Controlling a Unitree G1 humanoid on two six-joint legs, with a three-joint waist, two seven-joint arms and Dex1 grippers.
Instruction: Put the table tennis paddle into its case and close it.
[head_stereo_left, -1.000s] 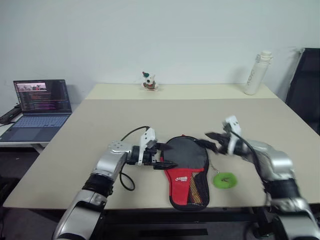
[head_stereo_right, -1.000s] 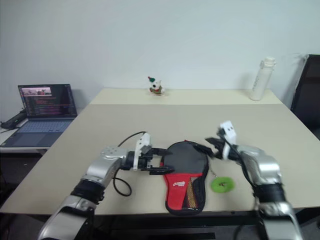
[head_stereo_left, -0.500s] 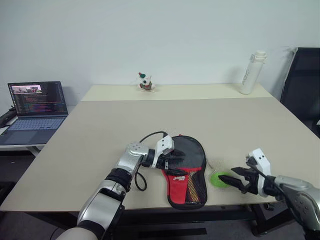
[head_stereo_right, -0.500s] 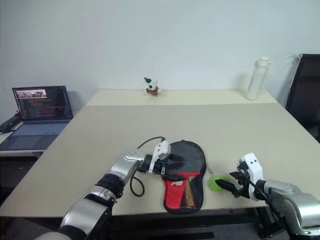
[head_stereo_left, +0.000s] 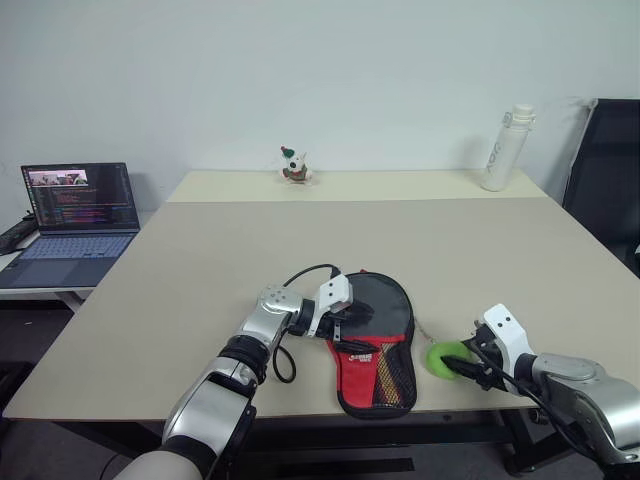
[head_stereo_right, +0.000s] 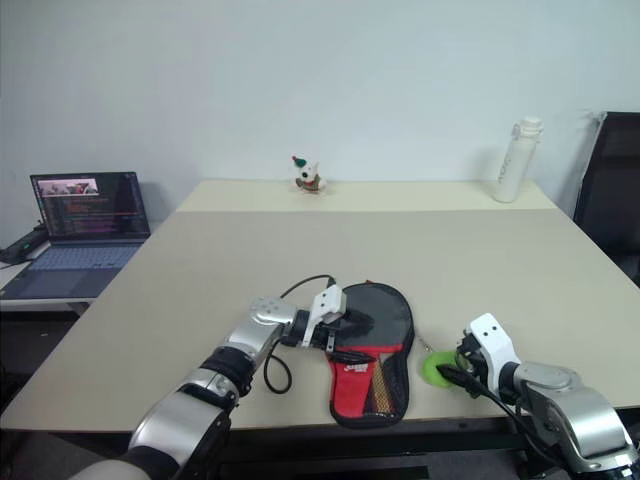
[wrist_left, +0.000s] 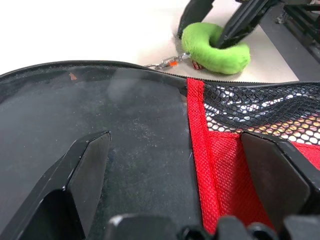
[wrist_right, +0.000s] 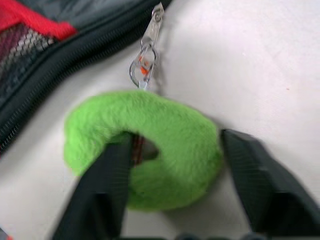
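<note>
You see white logo on red part of case, too small to read. Laptop screen shows tiny lines, not readable. White bottle has faint lettering, too small to read.

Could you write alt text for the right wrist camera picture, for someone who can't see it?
Two black fingers of the right pincer straddle one side of a fuzzy green ring lying on a pale table, one finger poking into its hole. A small metal clip links the ring to the zipper edge of a black and red case.
</note>
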